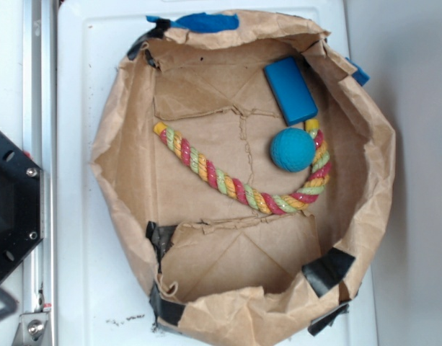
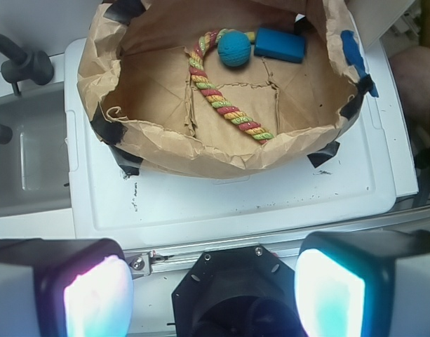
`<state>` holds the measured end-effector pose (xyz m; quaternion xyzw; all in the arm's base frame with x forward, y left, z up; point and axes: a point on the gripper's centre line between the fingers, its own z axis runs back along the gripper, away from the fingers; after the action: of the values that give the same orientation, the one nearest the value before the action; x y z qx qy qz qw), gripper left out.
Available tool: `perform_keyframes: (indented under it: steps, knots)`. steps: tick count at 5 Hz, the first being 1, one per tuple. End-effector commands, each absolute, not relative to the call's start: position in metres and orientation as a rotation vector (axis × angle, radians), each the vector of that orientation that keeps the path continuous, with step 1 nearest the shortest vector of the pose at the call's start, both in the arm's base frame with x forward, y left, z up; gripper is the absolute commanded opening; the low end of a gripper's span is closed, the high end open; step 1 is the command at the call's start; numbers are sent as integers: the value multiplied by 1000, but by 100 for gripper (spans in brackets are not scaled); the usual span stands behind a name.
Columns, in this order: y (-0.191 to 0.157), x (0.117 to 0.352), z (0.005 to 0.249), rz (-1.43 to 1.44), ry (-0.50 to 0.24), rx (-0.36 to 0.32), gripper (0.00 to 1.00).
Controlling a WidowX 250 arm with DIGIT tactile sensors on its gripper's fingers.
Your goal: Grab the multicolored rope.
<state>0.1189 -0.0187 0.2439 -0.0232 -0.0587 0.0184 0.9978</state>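
The rope (image 1: 235, 186) lies curved on the floor of the paper tray (image 1: 112, 166), hooking around the ball (image 1: 293, 150) near the block (image 1: 290, 90). It looks soft, light and limp. Grip the bare straight middle section. The gripper (image 2: 215, 291) stands spread, empty, outside the tray.

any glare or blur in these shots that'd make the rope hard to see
Exterior view: soft, even light, slightly soft focus, the multicolored rope clear against the brown paper bag. Wrist view: the gripper fingers are near, blurred and glowing with glare, but the rope beyond stays sharp, no heavy shadow on it.
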Motion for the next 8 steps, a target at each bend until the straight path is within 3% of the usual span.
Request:
perform_keyframes:
  steps: [1,2,4,6,7,8]
  knots:
    - [-19,119,244,37,-117,-46,100]
    - [-17,156,237,-91,-100,-56,100]
    - [-12,203,244,-227,-106,-71,100]
    - [-12,203,244,-227,-106,-71,100]
    - [-11,215,208,-265,-101,-119,100]
    - [-15,232,163,-278,-99,-61,100]
